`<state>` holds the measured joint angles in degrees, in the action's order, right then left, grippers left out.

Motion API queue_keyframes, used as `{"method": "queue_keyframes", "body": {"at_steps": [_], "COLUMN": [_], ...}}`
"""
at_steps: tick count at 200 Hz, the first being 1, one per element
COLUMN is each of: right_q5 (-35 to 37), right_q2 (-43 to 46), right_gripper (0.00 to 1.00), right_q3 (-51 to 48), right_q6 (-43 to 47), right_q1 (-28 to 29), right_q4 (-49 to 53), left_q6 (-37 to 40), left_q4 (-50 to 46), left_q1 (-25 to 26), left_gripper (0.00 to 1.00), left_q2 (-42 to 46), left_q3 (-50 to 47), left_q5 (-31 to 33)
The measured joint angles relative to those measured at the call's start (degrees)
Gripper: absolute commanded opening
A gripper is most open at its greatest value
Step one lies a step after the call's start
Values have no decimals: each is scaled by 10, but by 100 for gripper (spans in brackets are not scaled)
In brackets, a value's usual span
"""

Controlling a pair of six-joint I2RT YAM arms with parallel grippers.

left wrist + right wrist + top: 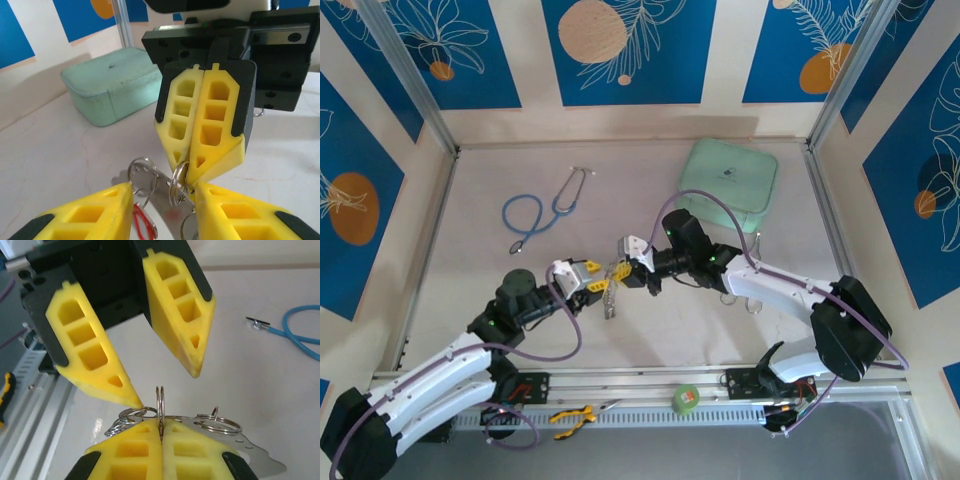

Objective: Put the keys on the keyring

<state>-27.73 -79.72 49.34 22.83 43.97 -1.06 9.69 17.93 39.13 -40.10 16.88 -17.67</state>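
Blue leaf-print panels wall a pale counter point(660, 335) where two arms meet nose to nose at mid-surface. From above, the left pincer point(592, 277) and right pincer point(628, 264) nearly touch. A jagged strip of silver keys point(610, 302) trails from the meeting point toward the near edge, and whether it hangs or lies flat cannot be told. A blue stethoscope point(542, 213) lies well apart at the far left and a mint-green case point(728, 180) at the far right. A green tape roll point(686, 398) and yellow-handled pliers point(570, 415) sit on the rail by the bases. The wrist cameras supply what the overhead view cannot. The right pincer is clenched, its yellow fingers pressed flat together on a small steel ring point(160, 402) that stands upright at their tips. The left pincer is released, its fingers parted to either side of that ring. The left wrist view adds a red tag point(140, 221) among further rings between its own fingers. The right wrist view shows the keys' toothed edge just beside its fingers.
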Motion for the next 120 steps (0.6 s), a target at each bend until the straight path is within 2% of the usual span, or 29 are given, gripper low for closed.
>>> {"method": "queue_keyframes", "body": {"at_steps": [36,78,111,120], "right_q5": [49,105,134,141], "right_q2": [0,-14,-25,-27], "right_gripper": [0,0,0,0], "right_q3": [49,96,113,117], "right_q6": [62,123,150,156], "right_q1": [17,50,62,64], "right_q4": [84,159,191,199], "left_q6": [46,81,92,92], "left_q4": [-89,-128,-135,-138], "left_q1": [0,0,0,0], "left_gripper": [30,23,12,6], "left_q2": [1,-24,-35,-36], "left_q3": [46,64,65,65], "left_q5": [4,-2,-13,-16]}}
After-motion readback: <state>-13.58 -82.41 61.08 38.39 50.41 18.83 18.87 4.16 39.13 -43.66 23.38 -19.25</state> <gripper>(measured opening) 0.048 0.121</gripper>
